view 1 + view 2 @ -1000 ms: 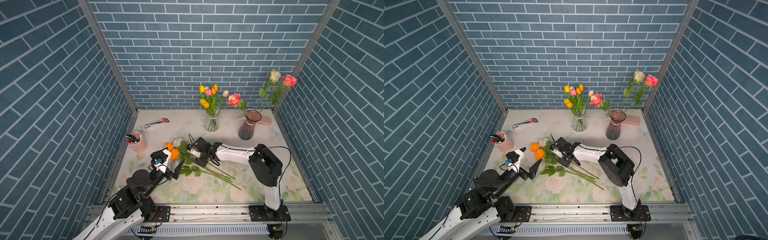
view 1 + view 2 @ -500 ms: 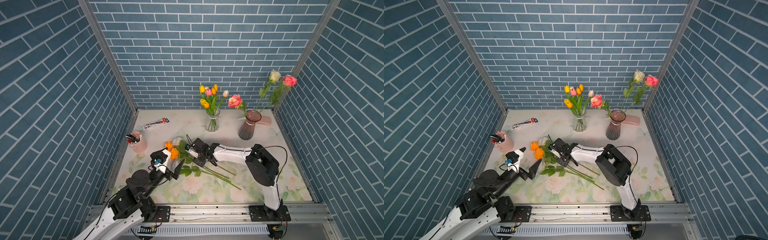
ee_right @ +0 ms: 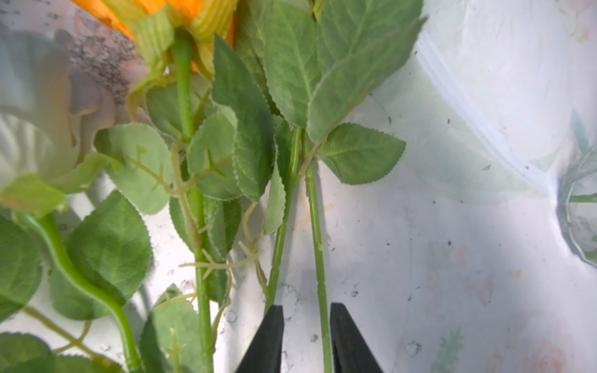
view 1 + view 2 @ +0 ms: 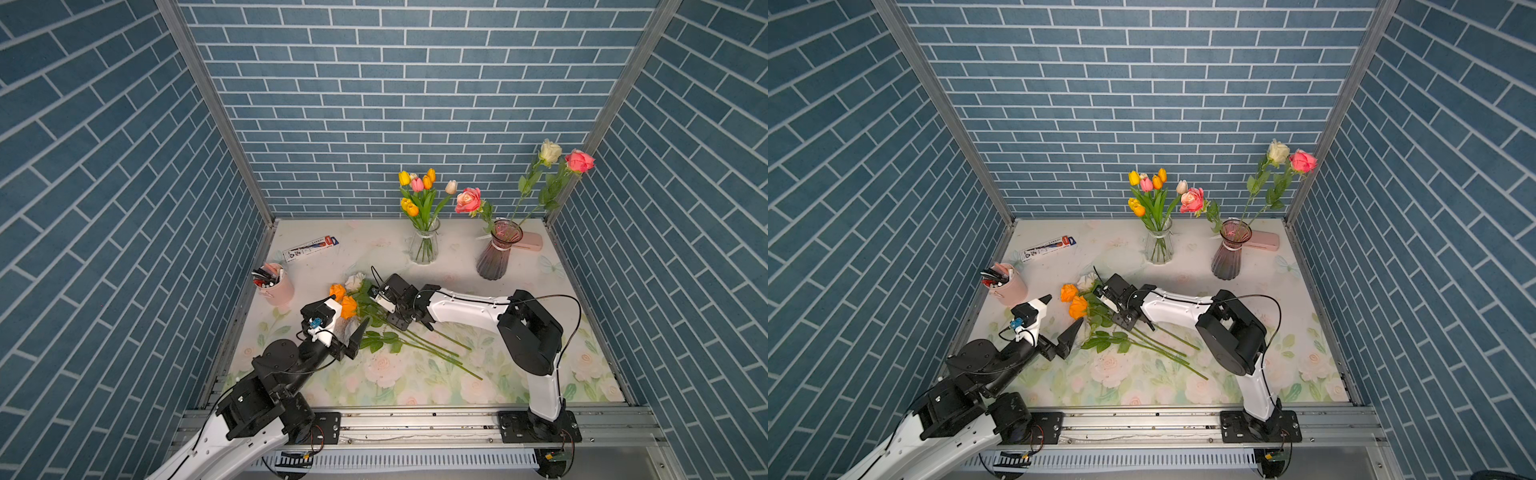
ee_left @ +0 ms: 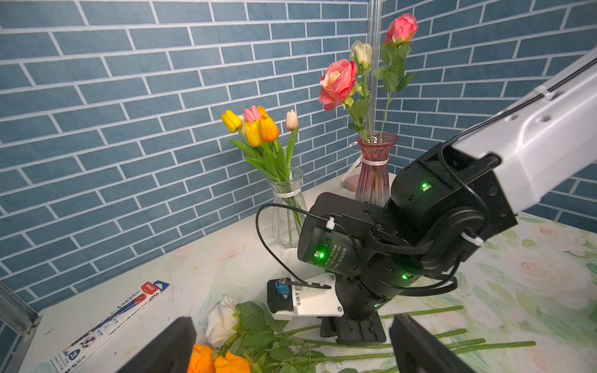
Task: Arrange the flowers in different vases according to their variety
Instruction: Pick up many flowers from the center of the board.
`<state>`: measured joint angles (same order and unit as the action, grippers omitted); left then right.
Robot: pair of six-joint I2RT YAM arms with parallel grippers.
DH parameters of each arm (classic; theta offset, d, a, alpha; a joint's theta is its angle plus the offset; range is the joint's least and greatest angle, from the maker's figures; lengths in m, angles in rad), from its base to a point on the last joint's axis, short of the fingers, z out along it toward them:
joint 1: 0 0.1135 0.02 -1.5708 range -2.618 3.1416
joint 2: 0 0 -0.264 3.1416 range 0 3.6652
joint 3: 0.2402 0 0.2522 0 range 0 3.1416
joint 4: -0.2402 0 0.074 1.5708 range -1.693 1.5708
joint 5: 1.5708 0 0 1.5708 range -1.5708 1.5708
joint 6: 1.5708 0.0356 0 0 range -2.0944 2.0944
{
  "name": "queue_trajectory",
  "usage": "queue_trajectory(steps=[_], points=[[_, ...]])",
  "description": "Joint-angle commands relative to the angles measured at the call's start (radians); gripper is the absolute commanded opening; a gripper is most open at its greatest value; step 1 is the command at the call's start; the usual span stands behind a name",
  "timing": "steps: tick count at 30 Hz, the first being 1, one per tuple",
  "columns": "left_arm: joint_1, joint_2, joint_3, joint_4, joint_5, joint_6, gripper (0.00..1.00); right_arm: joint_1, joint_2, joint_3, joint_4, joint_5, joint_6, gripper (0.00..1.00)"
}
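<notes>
Across the floral cloth [image 4: 395, 390] we see the right arm [image 4: 465, 309] reaching leftward to the middle, wrist bent down over a heap of loose roses [image 4: 376, 338]. The left arm [image 4: 286, 357] rises from the near left corner and ends just near-left of that heap.

At the far side stand the purple vase [image 4: 496, 257], on the right, with three roses [image 4: 468, 199] in it (two pink, one cream), and the clear vase [image 4: 424, 249], to its left, holding the tulips [image 4: 417, 185].

The loose roses lie flat. Two orange heads [image 4: 348, 307] and a white head [image 4: 355, 281] point far-left, and the stems trail near-right.

The left gripper [image 5: 292, 336] hangs spread wide with nothing in it, facing the orange heads. The right gripper [image 3: 307, 306] is down at the cloth, its jaws a narrow way apart with one stem [image 3: 318, 245] running between them. A gap shows beside that stem, so we do not see it pinched.

A pink cup [image 4: 276, 289] of pens sits at the left edge, and a pen box [image 4: 311, 248] lies beyond it.
</notes>
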<state>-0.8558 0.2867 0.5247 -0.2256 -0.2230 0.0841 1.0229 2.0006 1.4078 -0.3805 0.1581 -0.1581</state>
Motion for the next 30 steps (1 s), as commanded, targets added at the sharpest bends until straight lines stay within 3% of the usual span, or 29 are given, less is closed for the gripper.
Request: queue_trajectory(steps=[1,22,30], points=[[0.006,-0.009,-0.01,0.015,0.002,0.008,1.0,0.0,0.05,0.02,-0.007,0.012,-0.024,0.29],[0.006,-0.011,-0.01,0.012,0.002,0.009,1.0,-0.057,0.107,0.034,0.02,-0.002,-0.053,0.28],[0.006,-0.01,-0.011,0.015,-0.001,0.012,1.0,-0.057,0.062,0.059,-0.015,0.015,-0.072,0.29]])
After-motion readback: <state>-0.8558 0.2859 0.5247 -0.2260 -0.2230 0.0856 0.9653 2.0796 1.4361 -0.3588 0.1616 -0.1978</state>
